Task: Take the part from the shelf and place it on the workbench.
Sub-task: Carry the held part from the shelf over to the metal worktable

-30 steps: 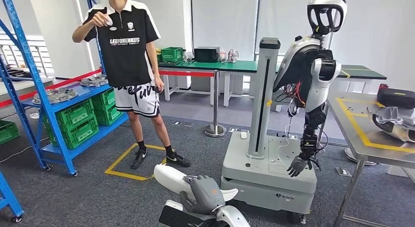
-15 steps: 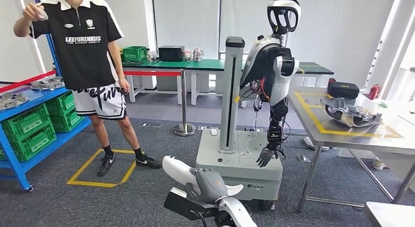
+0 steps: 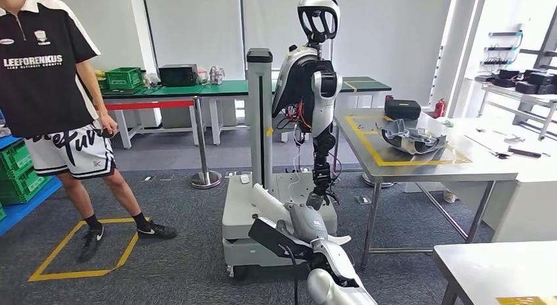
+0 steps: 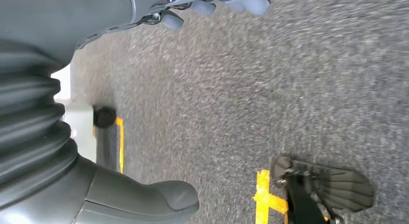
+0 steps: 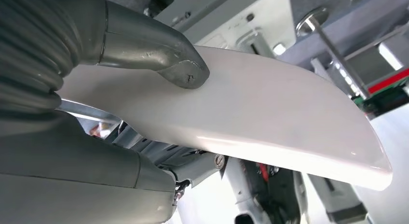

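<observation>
1. Our right hand (image 3: 303, 221) grips the white part (image 3: 270, 201), thumb (image 5: 164, 50) pressed on its smooth face, low in front of our body.
2. Our left hand (image 4: 72, 185) hangs over grey carpet; its fingers (image 4: 212, 4) are spread and it holds nothing.
3. The workbench (image 3: 486, 170) stands ahead to our right; a silvery part (image 3: 410, 137) lies inside its yellow outline near the far edge.
4. Another humanoid robot (image 3: 309, 88) on a wheeled stand (image 3: 240, 206) sits just left of the workbench.
5. A person (image 3: 49, 88) stands at the left.

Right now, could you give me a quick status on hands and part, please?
Right hand holds white part. Left hand empty, over floor. Other robot's stand just left of workbench.
</observation>
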Tool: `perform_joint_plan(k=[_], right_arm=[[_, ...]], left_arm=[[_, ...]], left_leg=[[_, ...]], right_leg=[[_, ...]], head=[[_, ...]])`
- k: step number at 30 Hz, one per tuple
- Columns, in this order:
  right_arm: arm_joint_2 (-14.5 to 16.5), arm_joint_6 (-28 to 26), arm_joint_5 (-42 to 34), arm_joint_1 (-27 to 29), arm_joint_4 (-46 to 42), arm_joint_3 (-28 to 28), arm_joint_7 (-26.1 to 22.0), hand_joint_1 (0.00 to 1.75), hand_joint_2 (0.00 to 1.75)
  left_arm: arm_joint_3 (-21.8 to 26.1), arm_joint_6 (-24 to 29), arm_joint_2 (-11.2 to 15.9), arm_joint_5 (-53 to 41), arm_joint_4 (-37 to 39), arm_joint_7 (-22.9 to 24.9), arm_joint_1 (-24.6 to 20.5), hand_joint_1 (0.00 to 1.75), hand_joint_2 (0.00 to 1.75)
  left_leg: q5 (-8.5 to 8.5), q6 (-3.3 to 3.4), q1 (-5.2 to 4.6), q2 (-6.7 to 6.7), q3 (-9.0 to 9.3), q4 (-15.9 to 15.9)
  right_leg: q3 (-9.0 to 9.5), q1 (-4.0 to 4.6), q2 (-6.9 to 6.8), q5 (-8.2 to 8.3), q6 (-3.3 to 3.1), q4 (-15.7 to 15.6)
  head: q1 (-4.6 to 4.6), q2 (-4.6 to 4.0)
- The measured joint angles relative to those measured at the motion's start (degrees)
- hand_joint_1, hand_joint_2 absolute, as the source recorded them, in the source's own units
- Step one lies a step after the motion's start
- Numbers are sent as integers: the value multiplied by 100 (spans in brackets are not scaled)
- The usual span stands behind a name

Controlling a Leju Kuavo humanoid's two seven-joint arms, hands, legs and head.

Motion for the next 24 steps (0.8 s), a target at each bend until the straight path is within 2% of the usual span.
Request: perform_joint_plan(k=[2,4,5,6,8,10,11,12,13,15,16,17,19,20,22,23,24], right_arm=[[18,7,31,-21,48,-20,-17,175,175],[25,10,44,-16,91,-39,-23,175,175],[22,9,45,-15,111,-45,-23,175,175],[21,7,47,-18,126,-50,-25,175,175],[28,5,53,-26,151,-54,-29,175,175],[37,7,78,-6,180,-54,-32,175,175],[39,8,93,11,193,-54,-33,175,175],[38,8,109,26,202,-54,-36,175,175],[39,8,123,34,207,-54,-39,175,175],[56,10,145,31,209,-54,-51,175,175],[70,9,151,29,208,-54,-58,175,175],[82,4,153,28,208,-54,-65,175,175],[83,-16,154,30,209,-56,-71,175,175],[79,-26,154,29,209,-59,-69,175,175],[74,-42,152,12,208,-75,-63,175,175],[77,-45,152,2,208,-82,-62,175,175],[79,-48,151,-3,208,-87,-62,175,175]], left_arm=[[-1,-2,5,-4,1,0,0,0,175],[0,-3,8,-5,-1,1,-13,0,175],[1,-5,9,-5,-2,2,-19,0,175],[1,-7,9,-5,-2,2,-22,0,175],[1,-9,19,-5,-3,-1,-19,0,175],[1,-9,31,-7,-3,-9,-14,0,175],[1,-10,34,-9,-3,-12,-17,0,175],[1,-11,36,-13,-3,-13,-21,0,175],[1,-13,35,-16,-3,-11,-24,0,175],[1,-14,33,-18,-3,-13,-31,0,175],[1,-14,33,-20,-3,-18,-35,0,175],[1,-14,33,-26,-3,-25,-40,0,175],[1,-15,32,-47,-3,-39,-48,0,175],[1,-16,33,-57,-3,-49,-52,0,175],[0,-16,27,-66,-1,-69,-53,0,175],[-1,-16,23,-67,1,-74,-48,0,175],[-1,-15,20,-67,2,-77,-37,0,175]], left_leg=[[14,42,1,-139,124,-256],[28,117,-11,-42,143,-283],[40,163,-7,17,156,-298],[50,210,-4,84,168,-317],[48,282,-19,228,181,-335],[36,309,-43,377,183,-332],[31,314,-49,447,185,-332],[25,313,-53,515,191,-331],[15,307,-57,583,201,-330],[-15,272,-79,716,227,-326],[-29,245,-91,777,239,-326],[-42,213,-101,833,252,-328],[-57,145,-99,942,291,-347],[-81,108,-90,908,309,-338],[-250,49,-72,631,237,-118],[-405,32,-66,456,106,164],[-577,23,-65,348,-73,527]], right_leg=[[-55,-15,132,12,85,21],[-90,-30,223,46,166,-1],[-116,-22,147,27,193,31],[-187,-8,4,-47,212,163],[-506,14,-347,-346,237,790],[-870,10,-469,-595,248,1500],[-941,10,-484,-594,245,1632],[-886,13,-501,-493,232,1524],[-716,24,-552,-326,207,1203],[-270,73,-791,-43,135,391],[-126,101,-880,22,99,131],[-65,122,-917,34,67,13],[-63,137,-788,51,7,-16],[-46,123,-723,65,-23,-41],[2,78,-612,93,-75,-94],[13,64,-557,98,-90,-106],[14,60,-495,97,-102,-108]], head=[[-2,0],[-3,0],[-1,0],[5,0],[15,0],[16,0],[17,0],[17,0],[17,0],[16,0],[15,0],[14,0],[12,0],[12,0],[8,0],[4,0],[1,0]])
